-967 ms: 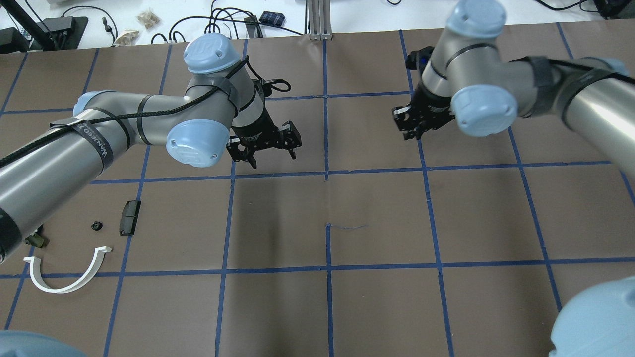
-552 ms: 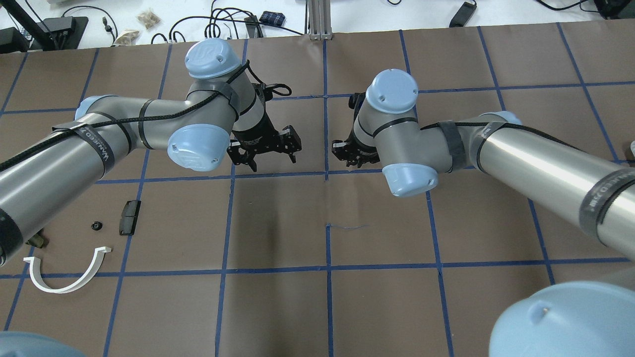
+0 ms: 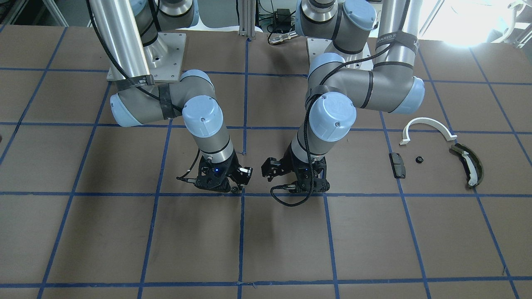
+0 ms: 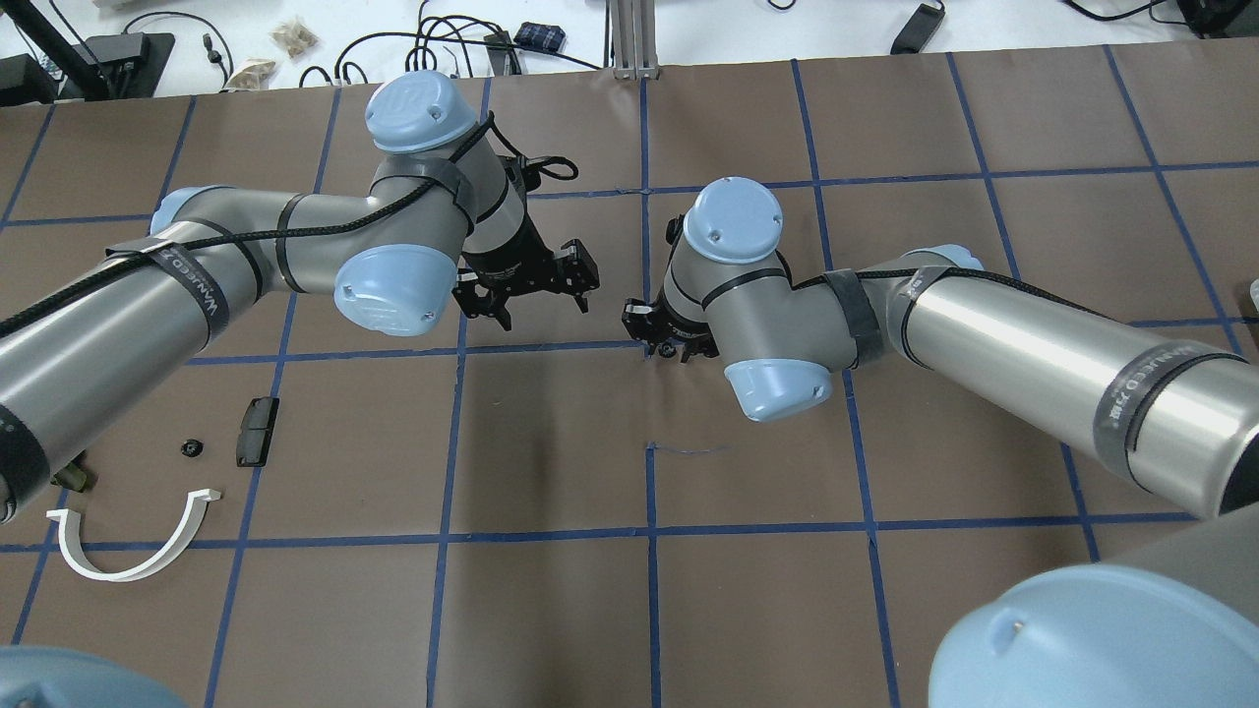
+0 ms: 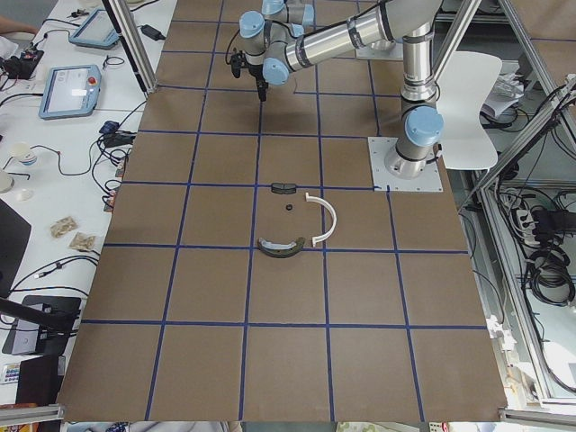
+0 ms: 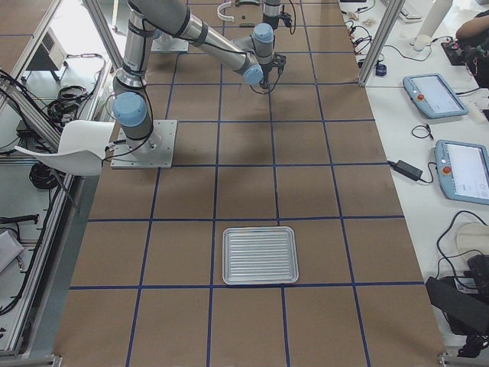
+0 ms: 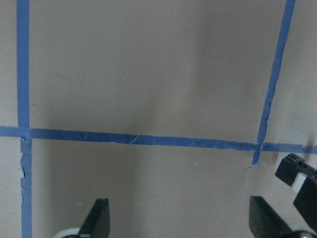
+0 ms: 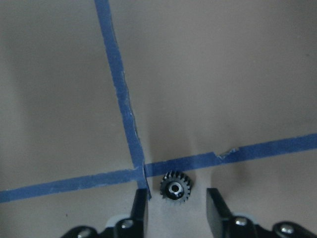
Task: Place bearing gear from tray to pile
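Brown paper crossed by a blue tape grid covers the table (image 4: 551,610). Near its middle, the small dark toothed bearing gear (image 8: 175,187) lies flat with its centre hole facing up. It sits just beside a crossing of two tape lines.

The right gripper (image 8: 177,194) hangs low over the gear, pointing down. Its jaws are released, one on each side of the gear, and a narrow gap shows on both sides, so neither touches it.

The left gripper (image 7: 179,202) hovers close by, across the tape line from the right one. Its jaws are spread wide over bare paper and tape, with nothing between them.

The pile lies well apart from both grippers, towards the robot's left end of the table. It holds:
- a white plastic half-ring arc (image 3: 428,121)
- a dark olive curved piece with a white strip along it (image 3: 469,164)
- a small black rectangular block (image 3: 397,165)
- a tiny black round part (image 3: 419,159), lying between the block and the olive piece

None of these parts touch one another.

The ribbed silver metal tray (image 6: 260,254) sits flat towards the robot's right end of the table. It is well apart from the gear, the arms and the pile.
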Robot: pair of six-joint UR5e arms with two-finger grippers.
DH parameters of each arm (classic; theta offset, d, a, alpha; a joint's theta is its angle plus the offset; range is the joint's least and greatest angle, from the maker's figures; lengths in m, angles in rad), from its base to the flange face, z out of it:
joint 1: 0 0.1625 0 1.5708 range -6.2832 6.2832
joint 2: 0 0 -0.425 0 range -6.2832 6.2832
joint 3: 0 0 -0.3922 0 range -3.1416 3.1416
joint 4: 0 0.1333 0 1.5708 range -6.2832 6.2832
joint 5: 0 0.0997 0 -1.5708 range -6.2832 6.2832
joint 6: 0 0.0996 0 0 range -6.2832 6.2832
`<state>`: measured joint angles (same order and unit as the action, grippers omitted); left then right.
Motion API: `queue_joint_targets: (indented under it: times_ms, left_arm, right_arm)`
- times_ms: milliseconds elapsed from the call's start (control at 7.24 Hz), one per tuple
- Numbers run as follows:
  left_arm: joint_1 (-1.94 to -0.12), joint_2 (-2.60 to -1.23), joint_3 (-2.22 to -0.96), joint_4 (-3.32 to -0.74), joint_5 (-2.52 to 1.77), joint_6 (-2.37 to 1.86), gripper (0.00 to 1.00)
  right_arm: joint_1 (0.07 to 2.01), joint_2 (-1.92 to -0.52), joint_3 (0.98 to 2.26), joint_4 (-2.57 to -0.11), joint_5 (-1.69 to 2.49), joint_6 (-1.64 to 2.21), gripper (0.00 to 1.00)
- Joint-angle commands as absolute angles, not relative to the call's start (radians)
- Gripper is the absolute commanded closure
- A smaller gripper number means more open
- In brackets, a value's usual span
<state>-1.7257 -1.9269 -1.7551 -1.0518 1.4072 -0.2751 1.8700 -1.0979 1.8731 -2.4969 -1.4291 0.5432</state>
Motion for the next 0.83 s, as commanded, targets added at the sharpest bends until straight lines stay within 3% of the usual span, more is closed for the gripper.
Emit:
queue_joint_targets:
  times_ms: [0,138,690]
  left_arm:
    - [-1.726,-1.930,-1.755,-1.049,1.414,-0.276,0.00]
    - [-1.732,-1.931,-1.749,-1.045,1.405,-0.308,0.00]
    - [-1.894,-2.034,-1.684,-0.963,1.417,-0.465,0.00]
  right_arm:
    - [1.850,-1.107,1.843,-2.481,-1.411,0.529,0.00]
    - [1.820,-1.138,1.812,-2.450,-1.428,0.476,0.00]
    - [1.723,-1.368,1.579,-1.754,-1.613,0.177,0.00]
